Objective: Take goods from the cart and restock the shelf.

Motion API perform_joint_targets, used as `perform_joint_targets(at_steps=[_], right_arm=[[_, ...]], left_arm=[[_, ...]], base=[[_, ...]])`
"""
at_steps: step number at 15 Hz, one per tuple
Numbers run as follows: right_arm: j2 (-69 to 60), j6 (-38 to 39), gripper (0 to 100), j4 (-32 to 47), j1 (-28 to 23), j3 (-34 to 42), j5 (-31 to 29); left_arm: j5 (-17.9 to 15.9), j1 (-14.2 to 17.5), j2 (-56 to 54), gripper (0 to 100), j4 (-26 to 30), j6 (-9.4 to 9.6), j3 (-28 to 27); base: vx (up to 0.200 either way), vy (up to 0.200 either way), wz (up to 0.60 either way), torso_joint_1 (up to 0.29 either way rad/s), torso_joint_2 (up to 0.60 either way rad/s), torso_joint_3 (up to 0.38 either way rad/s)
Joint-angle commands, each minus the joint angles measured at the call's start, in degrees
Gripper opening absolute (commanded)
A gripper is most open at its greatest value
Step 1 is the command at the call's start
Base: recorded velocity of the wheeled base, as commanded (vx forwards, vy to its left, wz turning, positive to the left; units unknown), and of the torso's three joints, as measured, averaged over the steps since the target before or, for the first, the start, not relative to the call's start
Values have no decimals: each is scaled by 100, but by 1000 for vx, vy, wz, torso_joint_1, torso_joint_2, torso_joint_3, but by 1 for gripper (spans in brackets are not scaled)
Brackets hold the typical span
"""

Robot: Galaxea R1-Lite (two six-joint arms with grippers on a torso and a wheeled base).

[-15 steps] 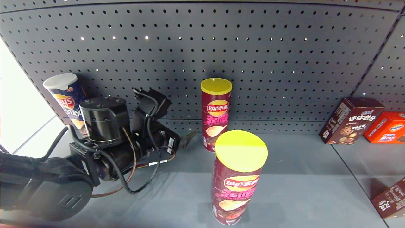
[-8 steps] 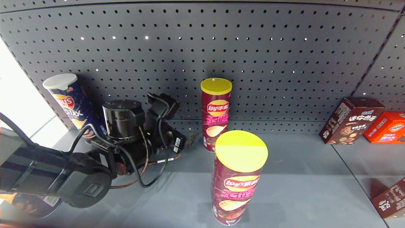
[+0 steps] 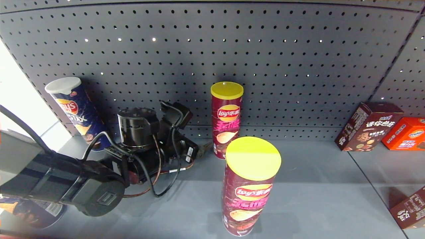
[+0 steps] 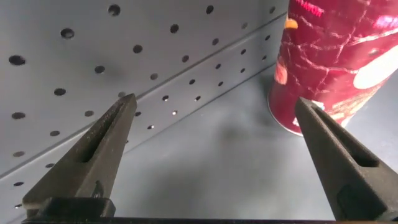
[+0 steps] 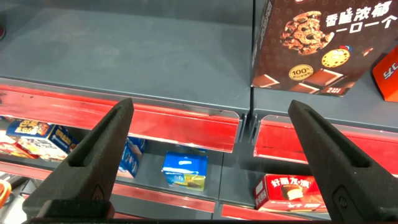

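Observation:
Two maroon chip cans with yellow lids stand upright on the grey shelf [image 3: 315, 186], one at the back [image 3: 226, 119] and one nearer the front [image 3: 249, 186]. A blue chip can [image 3: 74, 109] with a white lid leans at the back left. My left gripper [image 3: 204, 149] lies low over the shelf, just left of the back maroon can's base. In the left wrist view it [image 4: 214, 102] is open with nothing between its fingers, and the maroon can [image 4: 336, 62] stands beside one fingertip. My right gripper [image 5: 211, 104] is open and holds nothing, in front of lower shelves.
The pegboard wall [image 3: 212, 49] closes the shelf's back. Brown [image 3: 368, 126] and orange [image 3: 406, 132] boxes stand at the right, and another brown box [image 3: 410, 207] sits at the front right. A dark can [image 3: 26, 212] peeks from under my left arm. A brown cookie box [image 5: 323, 43] stands near the right gripper.
My left arm has pushed further into the shelf and rightward, bringing its gripper closer to the back maroon can. The cans have not moved.

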Motion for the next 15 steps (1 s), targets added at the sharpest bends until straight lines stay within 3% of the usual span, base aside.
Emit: perform_joint_targets(at_steps=[1, 12, 15], right_arm=[[9, 1, 100, -1, 3, 1, 1], [9, 1, 100, -1, 3, 1, 1], [9, 1, 100, -1, 3, 1, 1]], left_arm=[[1, -16, 57, 100, -3, -3, -21], [10, -130, 74, 100, -20, -12, -38], [1, -306, -655, 100, -20, -12, 401]], base=[[0, 0, 0, 0, 0, 0], [0, 0, 0, 0, 0, 0], [0, 0, 0, 0, 0, 0]])
